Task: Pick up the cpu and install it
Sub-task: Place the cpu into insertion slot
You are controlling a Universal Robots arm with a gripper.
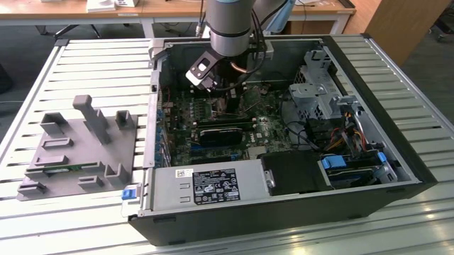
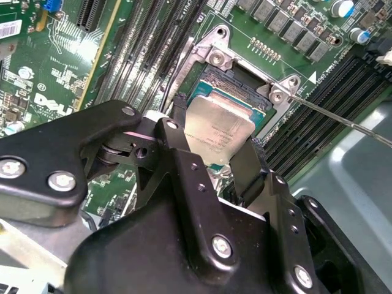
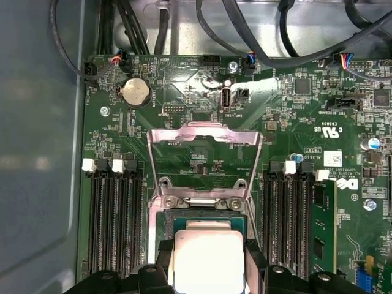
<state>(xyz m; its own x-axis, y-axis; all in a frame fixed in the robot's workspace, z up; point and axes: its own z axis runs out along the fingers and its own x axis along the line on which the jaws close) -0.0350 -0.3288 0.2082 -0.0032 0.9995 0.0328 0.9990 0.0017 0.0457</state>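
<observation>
In both wrist views the cpu point(image 2: 223, 125) point(image 3: 208, 260), a flat square chip with a silvery top and thin green rim, sits between my two black fingers point(image 2: 179, 138) point(image 3: 163, 264). My gripper point(image 2: 217, 131) point(image 3: 208, 251) is shut on its sides and holds it just over the open socket point(image 2: 211, 79) on the green motherboard point(image 3: 306, 116). The socket's metal load plate point(image 3: 205, 156) stands flipped up beyond the chip. In the exterior view my gripper point(image 1: 225, 106) reaches down into the open computer case point(image 1: 397, 159).
Memory slots point(image 3: 113, 220) flank the socket and a thin lever wire point(image 2: 343, 119) runs beside it. Inside the case are a black block point(image 1: 220, 135), a grey power supply box point(image 1: 206, 186), a drive cage point(image 1: 316, 85) and cables point(image 1: 347, 133). A grey fixture point(image 1: 78, 149) lies on the slatted table.
</observation>
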